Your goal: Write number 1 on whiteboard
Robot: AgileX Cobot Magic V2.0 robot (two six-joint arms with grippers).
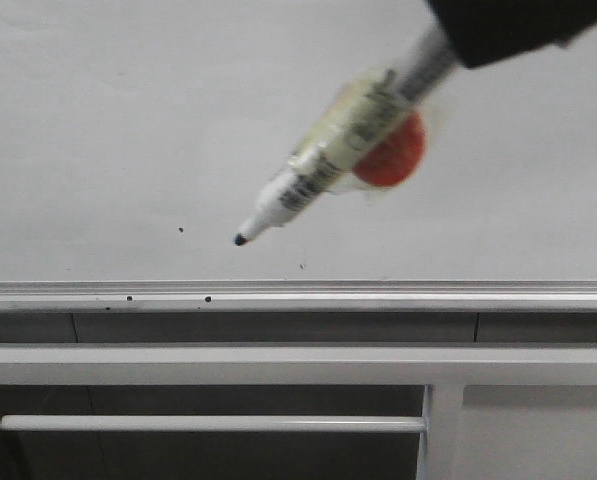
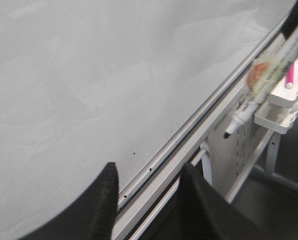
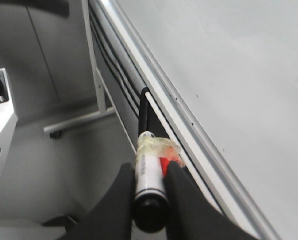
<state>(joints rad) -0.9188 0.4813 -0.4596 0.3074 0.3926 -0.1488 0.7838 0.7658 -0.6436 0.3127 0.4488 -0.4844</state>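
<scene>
My left gripper (image 2: 146,200) is hanging low near the whiteboard (image 1: 128,120), its two dark fingers (image 2: 106,200) spread apart and holding nothing; between them the left wrist view is showing the silver bottom rail (image 2: 188,132) running on a diagonal. In the front view the board is filling the upper frame, pale grey-white, carrying only a few small black specks (image 1: 181,230) near its lower edge. No marker stroke is showing on it, so the number 1 is not yet written.

Further right, my right arm is reaching in from the upper right corner of the front view, angled down and to the left. My right gripper (image 3: 149,185) is pinching the marker pen (image 1: 328,165) at its rear end, fingers (image 3: 120,195) pressed against the barrel on both sides. The pen is tilting, dark tip (image 1: 240,240) lowest, just above the rail. Whether the tip is touching the board I cannot tell; the frame is blurred there. Yellowish tape and a red-orange piece (image 1: 390,155) are wrapping the barrel.
</scene>
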